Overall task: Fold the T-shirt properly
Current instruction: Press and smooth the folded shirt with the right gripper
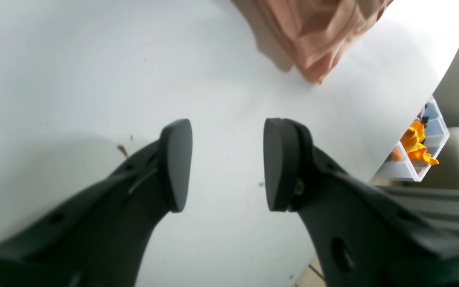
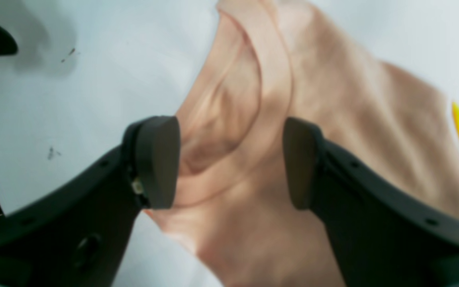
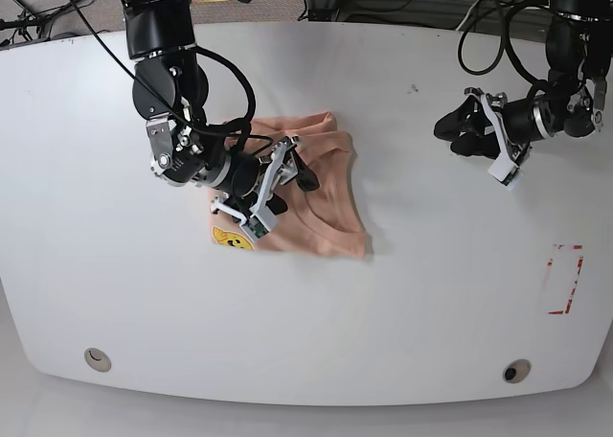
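Right claw (image 2: 231, 161) is the one in play, hovering over the T-shirt (image 3: 326, 202) with its jaws spread wide and nothing between them. In the right wrist view the two pads straddle the ribbed collar band (image 2: 271, 91), which curves through the gap without touching either pad. So it is released, not pinching.

The shirt lies as a compact, partly folded bundle left of centre on the white worktop (image 3: 402, 293), its lower corner jutting out toward the middle. The yellow face patch (image 3: 233, 239) peeks out at the near left edge, just under the claw.

My read is that the next grab or tidy-up is being lined up. To do it well, I would settle the pads on a clean edge rather than the bunched collar, since pinching the ridge there would likely drag several layers at once. Taking one layer only, low and flat to the worktop, should keep the stacked folds from sliding apart. The ridges around the neckline suggest soft cloth that will creep if tugged sideways.

Further off, the left claw (image 1: 227, 165) hangs well apart from the shirt, over bare worktop, jaws apart and empty. In its own view only a corner of peach cloth shows at the top. It looks parked, and could come in to pin the bundle.
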Robot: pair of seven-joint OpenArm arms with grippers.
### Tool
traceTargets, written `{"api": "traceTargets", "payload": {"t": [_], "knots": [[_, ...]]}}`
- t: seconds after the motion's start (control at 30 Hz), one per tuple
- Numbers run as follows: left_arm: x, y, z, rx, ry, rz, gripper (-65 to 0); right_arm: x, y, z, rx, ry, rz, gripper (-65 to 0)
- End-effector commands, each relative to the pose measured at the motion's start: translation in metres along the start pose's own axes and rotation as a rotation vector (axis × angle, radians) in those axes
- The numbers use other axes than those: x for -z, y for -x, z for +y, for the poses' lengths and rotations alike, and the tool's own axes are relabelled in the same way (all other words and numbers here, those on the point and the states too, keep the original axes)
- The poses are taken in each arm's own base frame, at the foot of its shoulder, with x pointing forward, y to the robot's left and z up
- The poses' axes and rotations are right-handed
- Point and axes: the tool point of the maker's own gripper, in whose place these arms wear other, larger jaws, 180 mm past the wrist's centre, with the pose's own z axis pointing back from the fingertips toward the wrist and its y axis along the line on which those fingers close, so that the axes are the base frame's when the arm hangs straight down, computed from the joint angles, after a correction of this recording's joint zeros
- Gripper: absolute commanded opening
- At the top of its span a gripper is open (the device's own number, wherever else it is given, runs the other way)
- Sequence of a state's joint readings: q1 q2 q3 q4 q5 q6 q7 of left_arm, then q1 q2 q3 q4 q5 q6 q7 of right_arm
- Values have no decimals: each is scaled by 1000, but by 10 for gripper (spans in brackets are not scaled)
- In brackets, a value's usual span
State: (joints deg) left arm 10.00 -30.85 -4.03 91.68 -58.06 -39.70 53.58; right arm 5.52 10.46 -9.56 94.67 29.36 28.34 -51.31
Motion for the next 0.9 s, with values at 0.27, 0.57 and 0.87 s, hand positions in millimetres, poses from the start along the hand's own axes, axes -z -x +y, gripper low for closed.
{"api": "traceTargets", "payload": {"t": [0.27,0.57,0.87], "knots": [[-3,-10,-2,20,11,-26,-376,-12,17,52,-53,-76,15,-97],[-3,-5,3,36,-14,3,-376,1,18,43,-33,-64,5,-97],[-3,-5,2,37,-13,1,-376,22,43,58,-174,-53,104,-293]]}}
